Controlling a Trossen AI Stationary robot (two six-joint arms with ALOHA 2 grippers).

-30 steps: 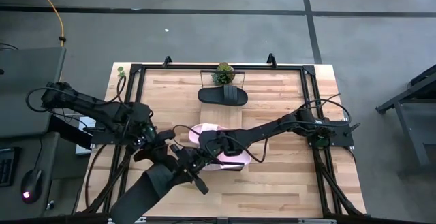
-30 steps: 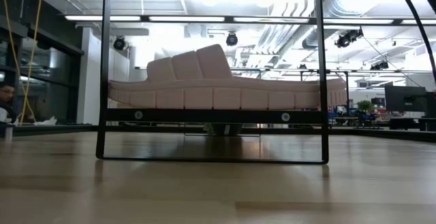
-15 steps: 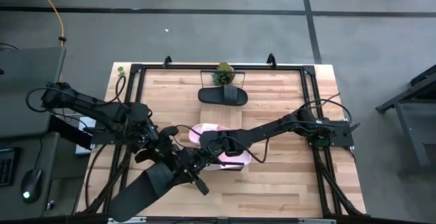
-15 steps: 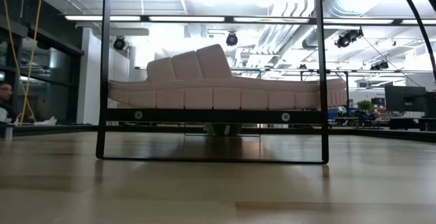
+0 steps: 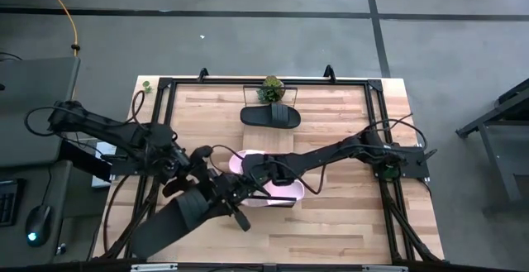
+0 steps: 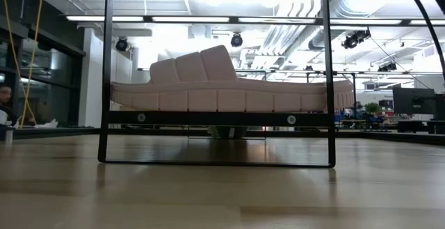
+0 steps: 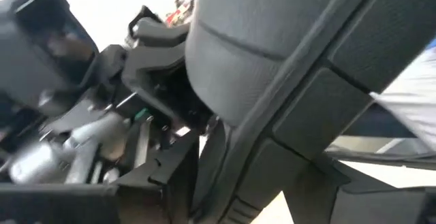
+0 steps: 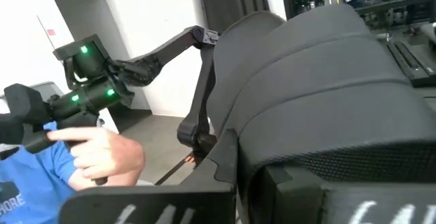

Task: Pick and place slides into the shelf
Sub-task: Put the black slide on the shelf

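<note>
Looking down, the right gripper [image 5: 235, 199] was clenched on one end of a black slide [image 5: 177, 221] raised over the table's [image 5: 347, 222] front-left corner. The left gripper [image 5: 193, 166] sat just beside it; its fingers were partly open. A pink slide [image 5: 277, 188] lay mid-table and a second black slide [image 5: 270, 116] near the far edge. At table height, the pink slide rested on the shelf [image 6: 215, 118]. Both wrist views were filled by the black slide, with a person's hand [image 8: 102, 152] beyond in the right one
</note>
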